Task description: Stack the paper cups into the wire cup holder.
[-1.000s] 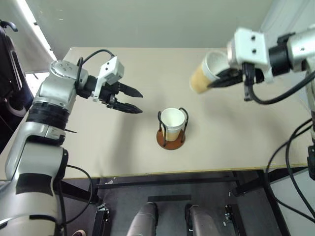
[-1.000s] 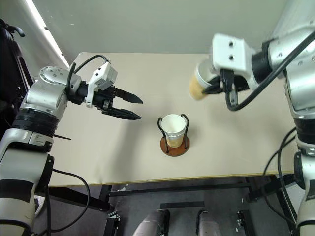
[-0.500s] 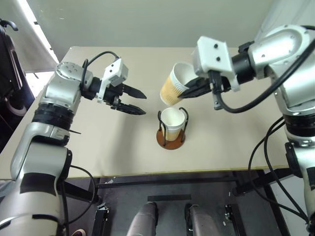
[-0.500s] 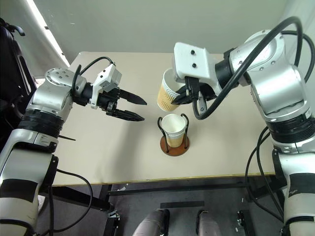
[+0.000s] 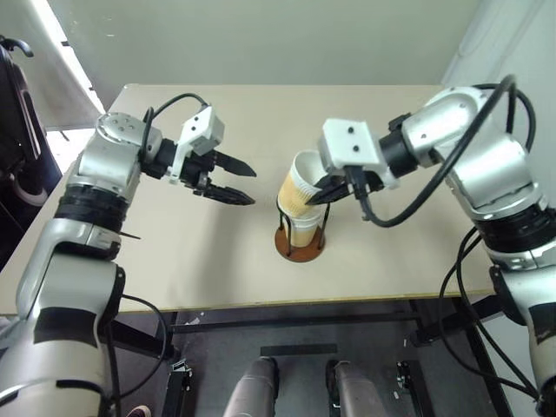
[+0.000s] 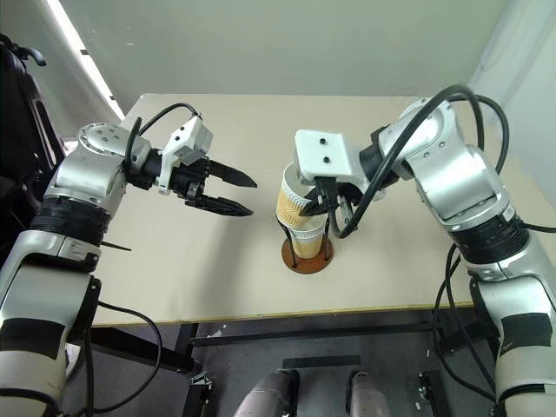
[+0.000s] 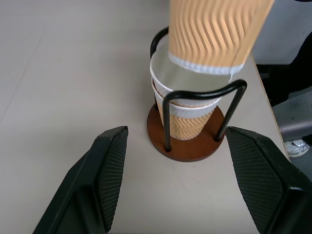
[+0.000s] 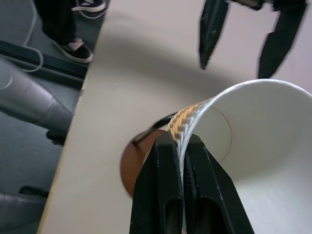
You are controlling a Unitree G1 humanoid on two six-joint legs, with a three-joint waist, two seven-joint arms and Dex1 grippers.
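Observation:
The wire cup holder (image 5: pixel 300 245) stands mid-table on its round brown base, with two nested paper cups (image 7: pixel 187 124) inside its black loops. A third paper cup (image 5: pixel 298 184) hangs tilted right above them, its bottom just over the top cup's mouth. My right gripper (image 5: pixel 328 193) is shut on that cup's white rim, one finger inside and one outside, as the fingers (image 8: pixel 168 161) show in the right wrist view. My left gripper (image 5: pixel 239 182) is open and empty, held above the table to the left of the holder and pointing at it.
The tan table (image 5: pixel 174 261) has its front edge (image 5: pixel 261 304) close to the holder. A dark object (image 5: pixel 13 130) stands off the table's left side. A person's shoes (image 8: pixel 78 46) show on the floor beyond the table's edge.
My right gripper has carried the cup down and leftward from the table's far right to just over the holder. The left arm has stayed where it was.

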